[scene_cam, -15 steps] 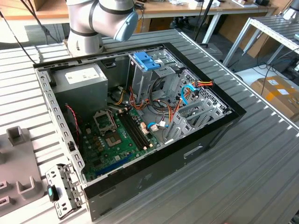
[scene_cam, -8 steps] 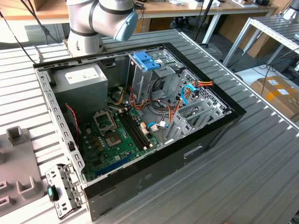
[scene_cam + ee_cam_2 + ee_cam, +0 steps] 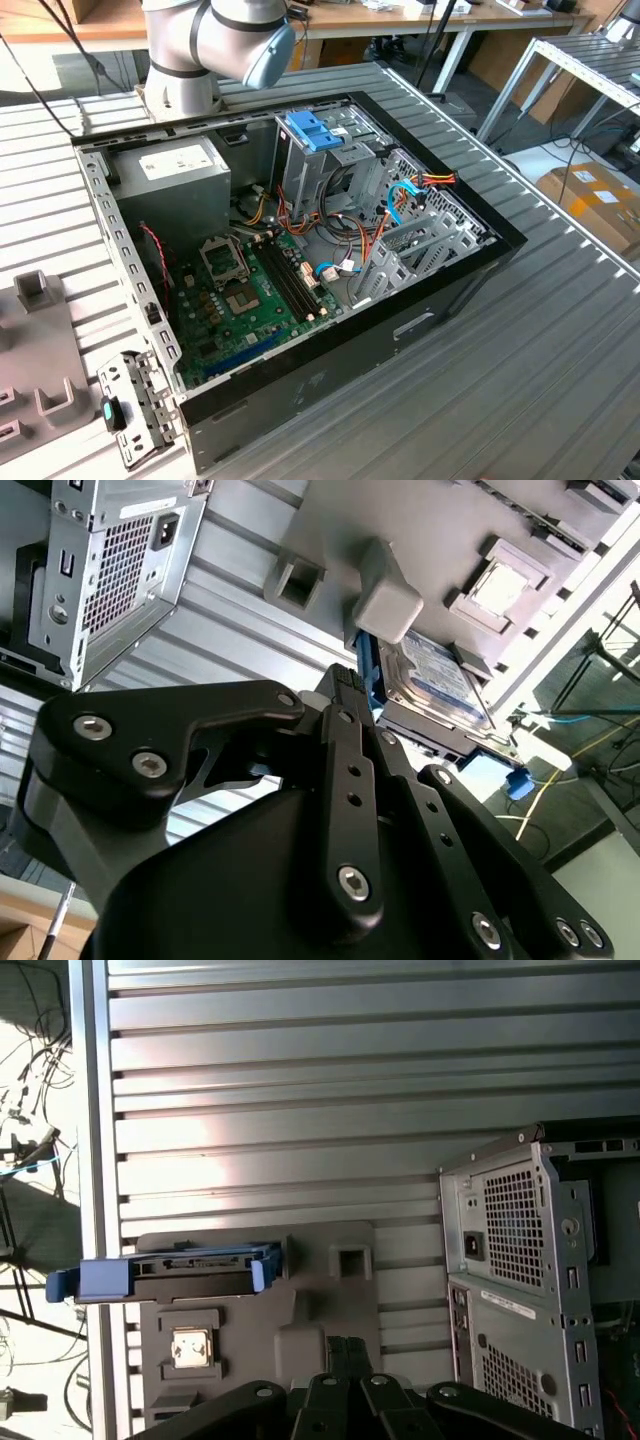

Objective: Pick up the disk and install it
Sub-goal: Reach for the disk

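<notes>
Your gripper point(image 3: 346, 1346) hangs with its black fingers pressed together, clamping nothing; the disk point(image 3: 170, 1270), grey metal in a bright blue plastic frame, stands on edge in the matte grey moulded fixture point(image 3: 310, 1310) near it; the fixture lies on the ribbed metal table point(image 3: 300, 1060), at the exterior view's left of the open computer case point(image 3: 300, 250).

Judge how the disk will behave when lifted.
The disk is a metal slab, so probably stiff and heavy for its size. Its blue frame looks like smooth plastic, possibly slippery to pinch. It seems to stand on edge in the grey fixture, so a sideways nudge might tip it.
</notes>
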`<state>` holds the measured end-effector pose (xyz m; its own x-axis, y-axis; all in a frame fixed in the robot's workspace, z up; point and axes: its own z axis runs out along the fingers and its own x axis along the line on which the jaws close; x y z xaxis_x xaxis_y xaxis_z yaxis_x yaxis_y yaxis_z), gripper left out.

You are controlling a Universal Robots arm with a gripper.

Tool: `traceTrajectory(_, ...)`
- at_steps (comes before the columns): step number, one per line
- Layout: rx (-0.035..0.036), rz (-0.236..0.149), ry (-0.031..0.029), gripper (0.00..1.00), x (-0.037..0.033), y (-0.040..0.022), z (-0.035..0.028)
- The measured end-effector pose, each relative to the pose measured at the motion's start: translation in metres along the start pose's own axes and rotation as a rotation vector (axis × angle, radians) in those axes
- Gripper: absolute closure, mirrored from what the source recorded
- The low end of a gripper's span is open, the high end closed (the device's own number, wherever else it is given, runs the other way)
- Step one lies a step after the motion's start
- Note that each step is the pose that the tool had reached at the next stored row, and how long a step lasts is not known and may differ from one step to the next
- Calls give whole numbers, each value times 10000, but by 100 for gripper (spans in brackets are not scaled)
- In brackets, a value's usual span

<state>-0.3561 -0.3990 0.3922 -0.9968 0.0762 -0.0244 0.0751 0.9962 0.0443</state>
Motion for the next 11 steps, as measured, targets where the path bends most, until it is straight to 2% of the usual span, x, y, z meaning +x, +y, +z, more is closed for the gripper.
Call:
traceTrajectory(8, 1, 0, 0, 89, 246, -19, -4)
traceTrajectory(9, 0, 0, 0, 89, 301, -23, -3)
traceTrajectory(11, 0, -1, 0, 89, 342, -25, -3)
